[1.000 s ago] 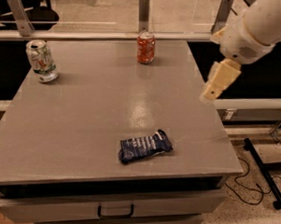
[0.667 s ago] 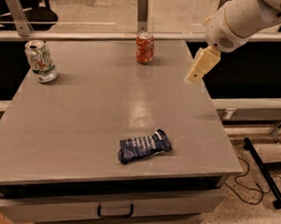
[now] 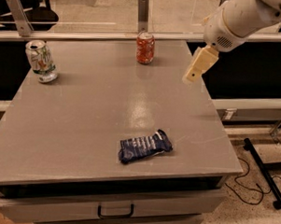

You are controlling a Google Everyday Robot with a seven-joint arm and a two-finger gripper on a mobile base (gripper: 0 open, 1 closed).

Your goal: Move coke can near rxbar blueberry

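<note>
— Right, containers first?
— Two cans on the grey table. Coke can upright at the far edge, about the middle, just in front of a metal post. White and green can at the far left, leaning a little, oddly shaped at the base. Contents of either: impossible to tell.
— And under the tabletop?
— Drawer with a dark handle, pushed in, inside hidden. Lower part cut off at the bottom edge.
— Rxbar blueberry?
— Flat on the table near the front edge, slightly right of centre. Well apart from the coke can, and from the other can too. Lettering too small to read.
— Gripper?
— Pale gripper hanging in the air over the right side of the table, pointing down and to the left. Right of the coke can, touching neither can nor tabletop. Spread or pressed together: cannot tell.
— Anything else cut off?
— White arm running out at the top right corner, the rest out of sight. Black stand leg and thin cable on the floor at the right, partly beyond the edge.
</note>
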